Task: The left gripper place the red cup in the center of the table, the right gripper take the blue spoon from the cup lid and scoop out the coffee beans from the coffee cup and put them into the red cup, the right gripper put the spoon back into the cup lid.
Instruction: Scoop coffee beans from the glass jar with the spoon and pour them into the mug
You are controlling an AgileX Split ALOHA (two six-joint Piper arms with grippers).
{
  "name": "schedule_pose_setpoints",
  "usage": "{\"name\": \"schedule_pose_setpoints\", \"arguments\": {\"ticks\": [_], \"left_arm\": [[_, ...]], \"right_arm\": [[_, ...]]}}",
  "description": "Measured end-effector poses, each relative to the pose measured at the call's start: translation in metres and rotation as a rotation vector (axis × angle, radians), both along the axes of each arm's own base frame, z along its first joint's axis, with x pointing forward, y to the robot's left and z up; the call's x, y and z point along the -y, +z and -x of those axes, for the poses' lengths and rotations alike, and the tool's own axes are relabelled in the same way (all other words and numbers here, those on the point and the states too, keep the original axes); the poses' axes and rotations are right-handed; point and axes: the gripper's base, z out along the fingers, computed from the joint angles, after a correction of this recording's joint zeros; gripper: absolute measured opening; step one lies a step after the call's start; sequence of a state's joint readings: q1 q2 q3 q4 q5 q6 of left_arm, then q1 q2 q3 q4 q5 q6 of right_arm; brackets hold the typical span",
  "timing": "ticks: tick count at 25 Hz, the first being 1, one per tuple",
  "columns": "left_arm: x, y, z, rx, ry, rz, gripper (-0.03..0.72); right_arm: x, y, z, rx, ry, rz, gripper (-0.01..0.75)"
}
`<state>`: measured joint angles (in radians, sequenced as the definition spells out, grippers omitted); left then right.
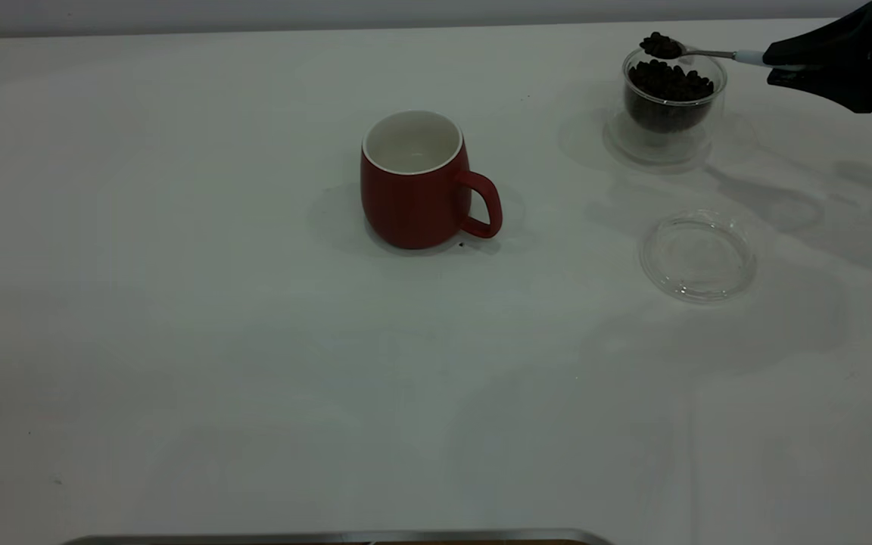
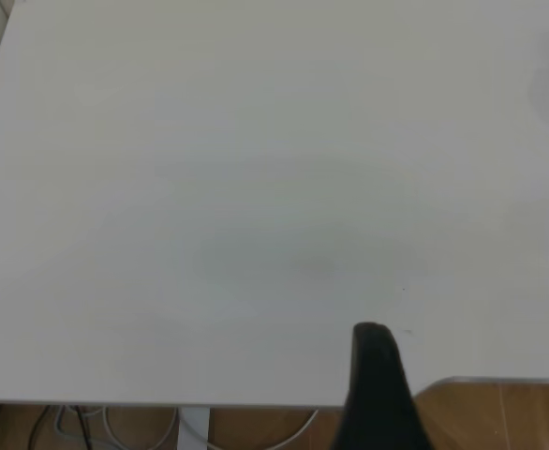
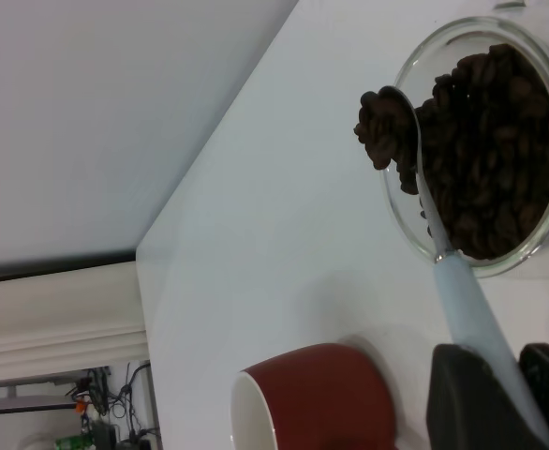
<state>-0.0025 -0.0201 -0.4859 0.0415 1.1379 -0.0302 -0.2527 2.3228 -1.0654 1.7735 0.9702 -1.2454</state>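
The red cup [image 1: 417, 182] stands upright mid-table, its handle toward the right arm's side, with nothing showing in its white inside. At the far right my right gripper [image 1: 784, 59] is shut on the blue spoon [image 1: 746, 56] by its pale handle. The spoon's bowl carries a heap of coffee beans [image 1: 661, 45] just above the far rim of the coffee cup [image 1: 671, 113], which is full of beans. In the right wrist view the loaded spoon [image 3: 387, 127] hangs over the glass cup [image 3: 499, 150], and the gripper [image 3: 527, 394] clamps the handle. The cup lid [image 1: 699, 256] lies bare. My left gripper [image 2: 378, 394] is parked over the table's edge.
The table [image 1: 179, 341] is a wide white surface on the left and in front of the red cup. A metal strip [image 1: 337, 537] runs along the near edge. Brown floor [image 2: 499, 417] and cables show past the edge in the left wrist view.
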Motion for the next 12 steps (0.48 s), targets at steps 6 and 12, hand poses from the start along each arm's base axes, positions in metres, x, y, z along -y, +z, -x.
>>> {"name": "schedule_pose_setpoints", "arguments": {"ticks": [6,12], "left_arm": [[0.0,0.0,0.0,0.0,0.0,0.0,0.587],[0.0,0.0,0.0,0.0,-0.001,-0.001,0.587]], "right_arm": [[-0.0009,0.0012,0.0001,0.004,0.004,-0.016,0.113],[-0.001,0.0015,0.0001,0.005,0.006,-0.019,0.113]]}}
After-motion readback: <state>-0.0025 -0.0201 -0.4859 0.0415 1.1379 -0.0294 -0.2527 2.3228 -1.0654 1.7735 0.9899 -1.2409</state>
